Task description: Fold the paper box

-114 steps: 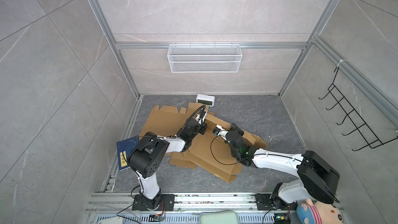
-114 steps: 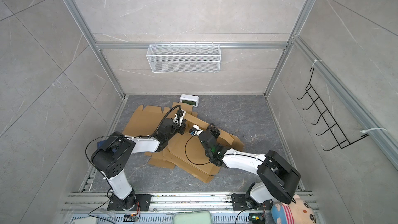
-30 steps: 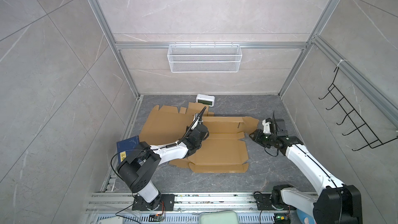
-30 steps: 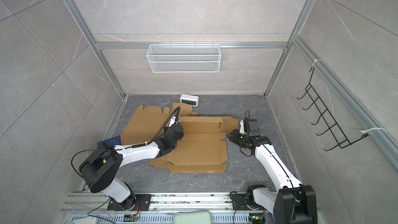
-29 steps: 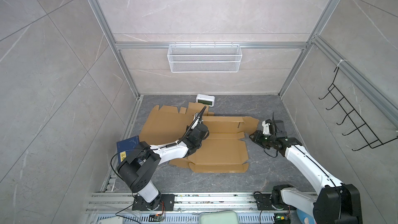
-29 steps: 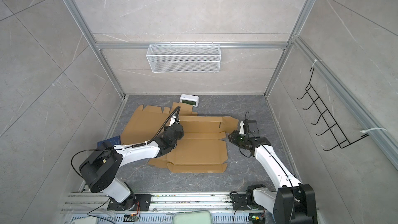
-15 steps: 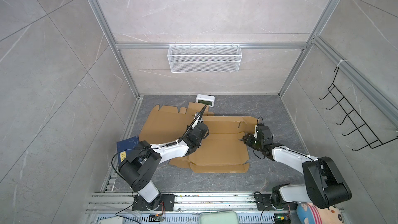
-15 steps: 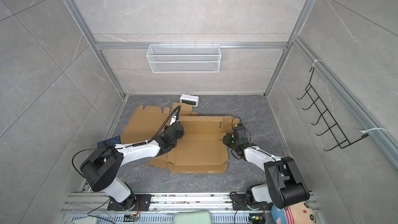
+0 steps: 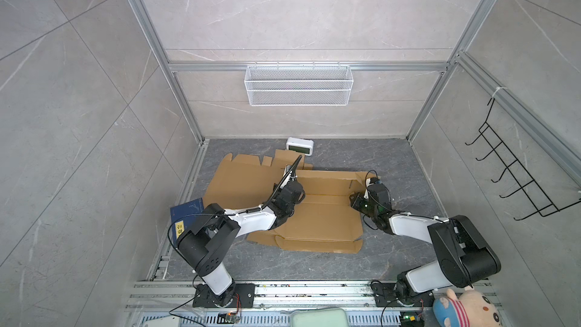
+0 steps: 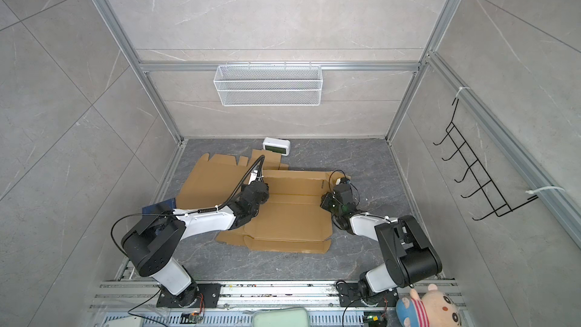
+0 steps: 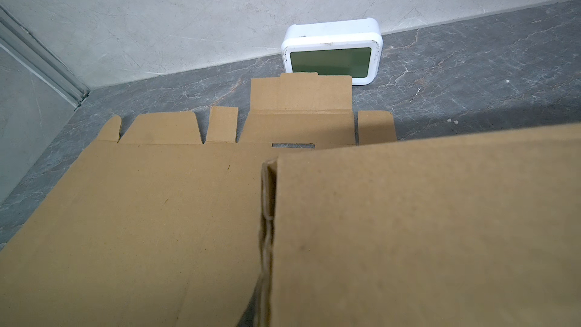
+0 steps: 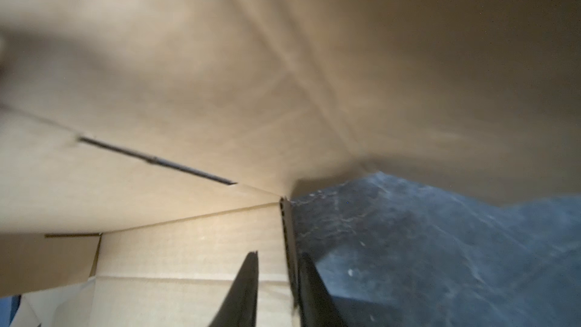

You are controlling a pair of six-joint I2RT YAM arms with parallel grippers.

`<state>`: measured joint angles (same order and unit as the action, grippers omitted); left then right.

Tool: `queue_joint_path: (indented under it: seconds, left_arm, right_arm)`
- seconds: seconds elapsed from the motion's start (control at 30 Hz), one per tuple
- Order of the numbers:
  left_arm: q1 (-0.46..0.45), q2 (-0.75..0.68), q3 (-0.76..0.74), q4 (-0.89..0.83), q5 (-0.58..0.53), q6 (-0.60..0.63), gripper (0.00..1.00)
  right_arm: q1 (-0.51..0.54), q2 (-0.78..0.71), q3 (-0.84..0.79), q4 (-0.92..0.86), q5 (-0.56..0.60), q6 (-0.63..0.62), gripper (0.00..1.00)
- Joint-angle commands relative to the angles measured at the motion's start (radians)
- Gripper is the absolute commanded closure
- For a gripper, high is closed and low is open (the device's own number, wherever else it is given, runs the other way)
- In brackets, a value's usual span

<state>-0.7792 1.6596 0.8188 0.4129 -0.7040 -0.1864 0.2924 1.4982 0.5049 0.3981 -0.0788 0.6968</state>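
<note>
The paper box [image 9: 323,212] [image 10: 289,215] is a partly folded brown cardboard blank on the grey floor, its back wall raised. My left gripper [image 9: 295,188] [image 10: 259,191] sits at its far left edge, shut on it. In the left wrist view its fingers do not show, and the box's panel [image 11: 408,231] rises with its cut edge running straight toward the camera. My right gripper [image 9: 356,199] [image 10: 325,199] is at the box's right edge. In the right wrist view the right gripper [image 12: 278,254] straddles the cardboard's edge [image 12: 287,240] with a narrow gap left, one finger tight against it.
A flat cardboard sheet [image 9: 245,184] [image 11: 125,215] lies under the box at the back left. A white clock [image 9: 299,146] [image 11: 330,55] stands by the back wall. A blue book [image 9: 185,218] lies at the left. A plush toy [image 9: 465,308] sits front right.
My right arm has swung in from the right to the box's right edge and its jaws have narrowed round the cardboard. The left gripper has held its place.
</note>
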Motion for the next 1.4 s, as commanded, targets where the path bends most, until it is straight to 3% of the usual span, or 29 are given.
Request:
queue_joint_path:
  seconds: [0.0, 0.13, 0.23, 0.37, 0.63, 0.73, 0.87, 1.1, 1.37]
  left_arm:
    - [0.000, 0.032, -0.022, -0.057, 0.012, 0.038, 1.00]
    - [0.001, 0.028, -0.018, -0.064, 0.009, 0.036, 1.00]
    - [0.019, 0.010, -0.020, -0.090, 0.016, 0.034, 1.00]
    - [0.062, -0.025, -0.039, -0.100, 0.057, 0.039, 1.00]
    - [0.094, -0.025, -0.045, -0.048, 0.131, 0.126, 1.00]
    - [0.100, -0.022, -0.038, -0.040, 0.145, 0.159, 1.00]
    - [0.102, -0.019, -0.020, -0.050, 0.141, 0.198, 1.00]
    - [0.114, -0.014, 0.000, -0.051, 0.157, 0.251, 1.00]
    - [0.137, -0.017, 0.005, -0.041, 0.198, 0.281, 1.00]
  right_arm:
    - [0.003, 0.010, 0.019, 0.015, -0.037, 0.005, 0.77]
    - [-0.007, 0.010, 0.034, -0.024, -0.096, -0.008, 0.76]
    - [-0.046, -0.066, 0.038, -0.114, -0.162, -0.040, 0.68]
    - [-0.122, -0.216, 0.075, -0.384, -0.194, -0.152, 0.56]
    - [-0.180, -0.436, 0.285, -0.841, 0.051, -0.373, 0.44]
    - [-0.197, -0.358, 0.450, -0.927, 0.113, -0.521, 0.40]
    - [-0.195, -0.178, 0.627, -1.074, 0.061, -0.696, 0.39]
    - [-0.176, -0.144, 0.656, -1.046, 0.015, -0.919, 0.37]
    - [-0.155, 0.060, 0.784, -1.112, 0.036, -1.033, 0.38]
